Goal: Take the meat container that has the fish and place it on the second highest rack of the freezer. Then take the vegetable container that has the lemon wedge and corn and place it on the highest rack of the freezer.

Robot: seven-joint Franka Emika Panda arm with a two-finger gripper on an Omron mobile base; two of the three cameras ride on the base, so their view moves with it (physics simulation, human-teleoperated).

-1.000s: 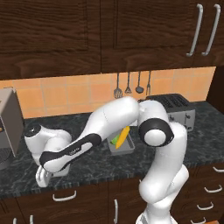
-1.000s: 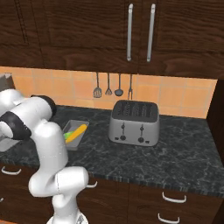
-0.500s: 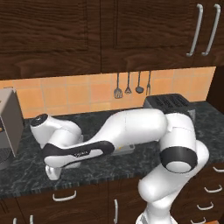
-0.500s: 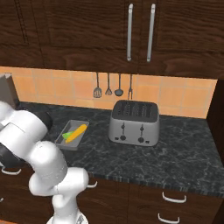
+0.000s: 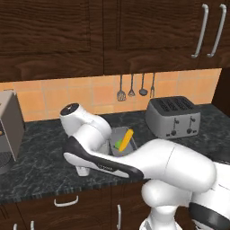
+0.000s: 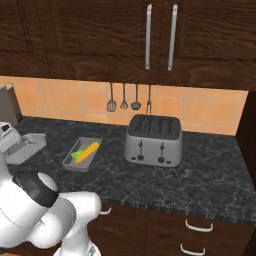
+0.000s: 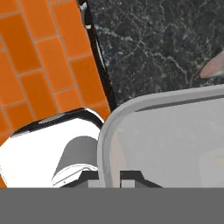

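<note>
Two finger tips of my gripper (image 7: pixel 110 178) are clenched on the near rim of the meat container (image 7: pixel 175 131), the grey wall passing between them. Something pinkish-grey pokes over its far rim at two o'clock, perhaps the fish (image 7: pixel 213 66), though I can't be sure. On the dark counter (image 6: pixel 150 185) the vegetable container (image 6: pixel 81 154) sits at nine o'clock from the toaster (image 6: pixel 153 140), holding the corn (image 6: pixel 88 152) with the lemon wedge (image 6: pixel 75 155) beside it.

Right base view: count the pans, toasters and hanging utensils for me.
Pans: 2, the vegetable container and the meat container
Toaster: 1
Hanging utensils: 4
Total: 7
</note>
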